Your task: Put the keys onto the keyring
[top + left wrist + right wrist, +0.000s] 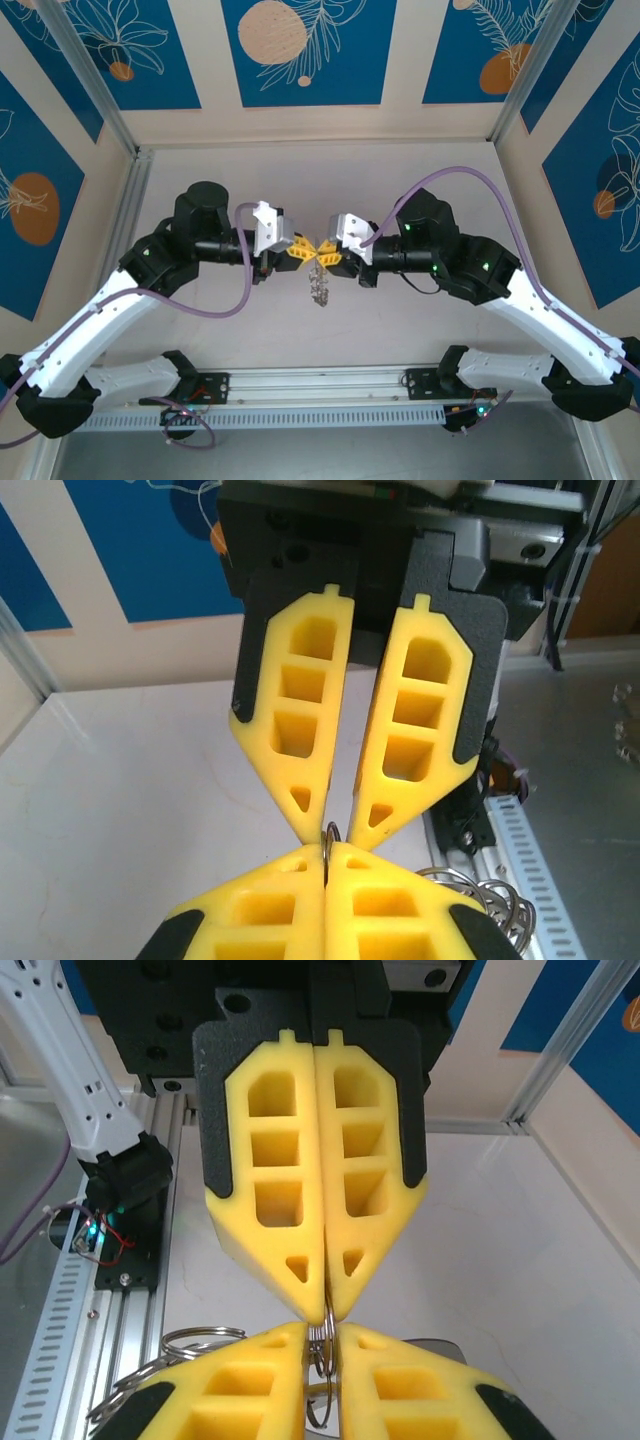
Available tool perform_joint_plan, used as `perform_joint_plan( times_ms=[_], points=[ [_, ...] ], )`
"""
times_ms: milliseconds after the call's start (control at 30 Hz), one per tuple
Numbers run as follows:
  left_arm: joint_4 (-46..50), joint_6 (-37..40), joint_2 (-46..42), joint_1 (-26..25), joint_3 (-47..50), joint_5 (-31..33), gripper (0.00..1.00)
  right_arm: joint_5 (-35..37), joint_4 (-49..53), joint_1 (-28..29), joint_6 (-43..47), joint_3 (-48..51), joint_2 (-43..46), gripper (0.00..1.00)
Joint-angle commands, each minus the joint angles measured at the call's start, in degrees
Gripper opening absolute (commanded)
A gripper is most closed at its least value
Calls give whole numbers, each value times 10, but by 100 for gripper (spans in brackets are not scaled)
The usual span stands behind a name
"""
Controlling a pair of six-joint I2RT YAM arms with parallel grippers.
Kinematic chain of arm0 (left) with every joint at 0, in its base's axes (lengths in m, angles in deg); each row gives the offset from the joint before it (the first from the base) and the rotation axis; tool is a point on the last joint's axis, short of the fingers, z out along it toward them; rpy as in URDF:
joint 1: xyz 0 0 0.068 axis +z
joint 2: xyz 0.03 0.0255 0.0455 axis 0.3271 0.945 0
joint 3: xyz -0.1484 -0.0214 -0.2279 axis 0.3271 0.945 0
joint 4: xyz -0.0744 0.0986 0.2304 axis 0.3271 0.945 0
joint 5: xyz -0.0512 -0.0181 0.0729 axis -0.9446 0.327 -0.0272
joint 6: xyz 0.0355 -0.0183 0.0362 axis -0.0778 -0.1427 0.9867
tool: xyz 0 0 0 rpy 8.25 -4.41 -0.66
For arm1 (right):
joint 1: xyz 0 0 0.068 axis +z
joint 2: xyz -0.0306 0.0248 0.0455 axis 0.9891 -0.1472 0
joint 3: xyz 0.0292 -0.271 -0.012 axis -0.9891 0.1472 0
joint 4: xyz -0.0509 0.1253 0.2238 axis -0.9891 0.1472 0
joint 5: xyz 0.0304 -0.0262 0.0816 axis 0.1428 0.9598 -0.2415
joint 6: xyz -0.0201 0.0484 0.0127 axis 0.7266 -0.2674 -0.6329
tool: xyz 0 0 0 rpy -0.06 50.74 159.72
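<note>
Principal risk: the keyring [320,1345] is pinched at the very tips of the left gripper [325,1308], whose fingers are pressed together on the thin wire. With so little metal between the pads, any sideways pull could twist the wire free, and the ring and its load would fall to the table [400,325]. Second risk: the right gripper [338,830] faces the left gripper tip to tip. Its fingers stand a little apart with the wire running between them, and they do not appear to clamp it. If the right gripper closes off-centre, or the arms press further together, the yellow tips could collide and lever the ring out of the left gripper's hold. Third risk: the cluster of silvery keys [318,286] hangs freely directly beneath the left gripper's fingertips. In my judgement its swing could drag on the ring or foul a finger during any threading move. Position: the top view places the ring well above the table. A short arc of wire emerges from the left gripper's closed tips and crosses straight into the gap of the opposing fingers. The further loops and keys trail down and toward the rail side of the left gripper. The small yellow-orange key cannot be distinguished from the yellow fingers in these views.
</note>
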Motion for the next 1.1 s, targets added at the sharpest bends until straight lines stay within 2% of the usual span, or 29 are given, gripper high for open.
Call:
perform_joint_plan(
  times_ms=[0,233,500,700,867,933,1067],
  points=[
    [-83,-53,-19,17,11,-56,0,-35,-36,-9,-17,15,14,14],
    [-217,-151,-38,47,60,-108,0,-57,-47,-19,-26,25,18,16],
    [-280,-193,-39,57,80,-134,0,-79,-66,-29,-32,31,17,17],
    [-332,-228,-44,60,96,-148,0,-97,-70,-42,-39,29,9,3],
    [-364,-249,-47,67,101,-154,0,-106,-66,-49,-45,32,9,0],
    [-378,-259,-47,69,105,-156,0,-110,-68,-50,-46,33,9,3],
    [-410,-280,-46,70,116,-158,0,-119,-78,-50,-49,34,11,16]
  ],
)
